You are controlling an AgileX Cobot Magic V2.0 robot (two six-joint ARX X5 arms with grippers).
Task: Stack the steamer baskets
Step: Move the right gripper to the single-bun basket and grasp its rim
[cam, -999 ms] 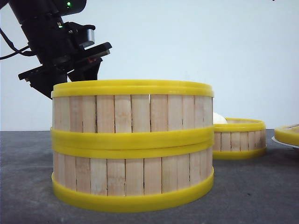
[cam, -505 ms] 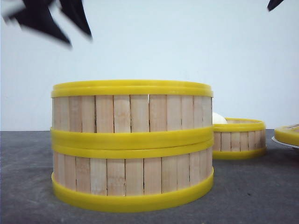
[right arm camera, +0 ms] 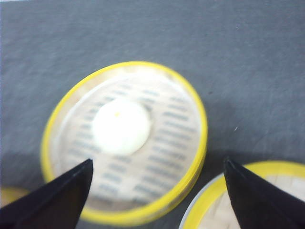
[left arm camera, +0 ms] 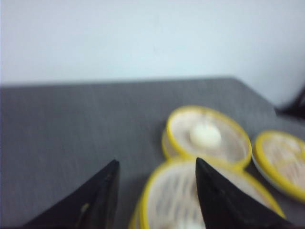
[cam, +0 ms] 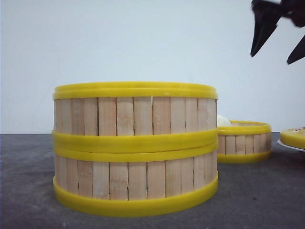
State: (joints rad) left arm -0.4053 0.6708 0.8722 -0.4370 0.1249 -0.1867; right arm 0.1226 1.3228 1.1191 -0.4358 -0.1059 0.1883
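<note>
Two round steamer baskets of pale wooden slats with glossy yellow rims stand stacked (cam: 135, 148) upright on the dark grey table (cam: 28, 191), one squarely on the other, rims level. A third steamer basket (cam: 244, 141) of the same make sits alone on the table behind and to the right of the stack, open side up, with a white round bun (right arm camera: 121, 126) lying in its slatted floor. At the far right edge, a flat yellow-rimmed lid on a white plate (cam: 292, 139) is just beside that single basket. The right gripper (cam: 279, 36) hangs high over the single basket, its black fingers spread wide and holding nothing; its wrist camera looks straight down on the bun between the tips. The left gripper (left arm camera: 157, 191), also parted and empty, hovers above the stack, touching neither basket; it shows only in its own blurred wrist view.
</note>
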